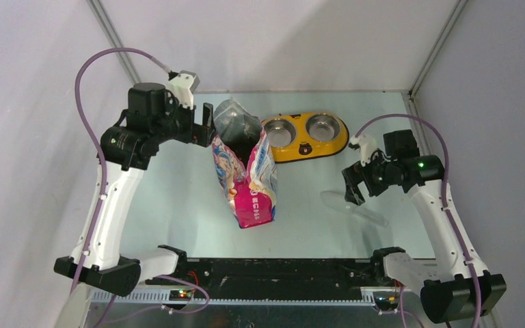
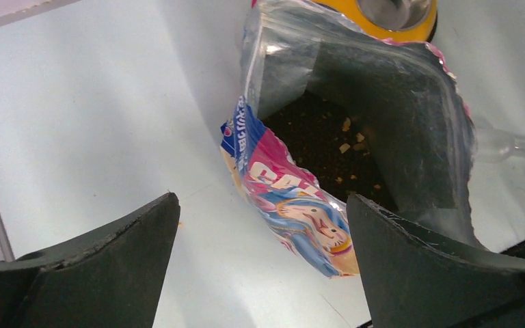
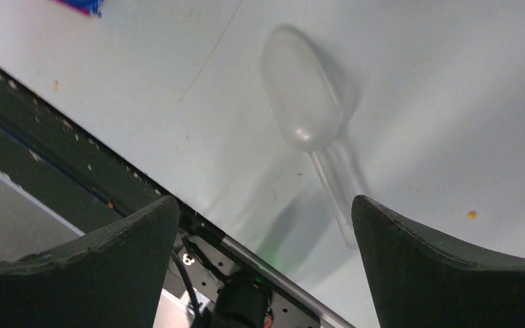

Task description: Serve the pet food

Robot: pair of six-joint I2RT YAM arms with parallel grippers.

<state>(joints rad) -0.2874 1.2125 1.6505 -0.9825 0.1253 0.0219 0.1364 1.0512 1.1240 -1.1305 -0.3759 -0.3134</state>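
Two spread, empty hands: left hand (image 1: 207,134) beside bag (image 1: 249,181), right hand (image 1: 355,186) over scoop (image 1: 352,207).

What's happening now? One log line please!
left gripper open, at bag mouth | right gripper open, above scoop | kibble in bag | bowl empty

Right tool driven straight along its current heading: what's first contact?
Likely the clear scoop lying on the table; its handle lies in the gap of the open right tool. Depth unclear; nothing else shows in between.
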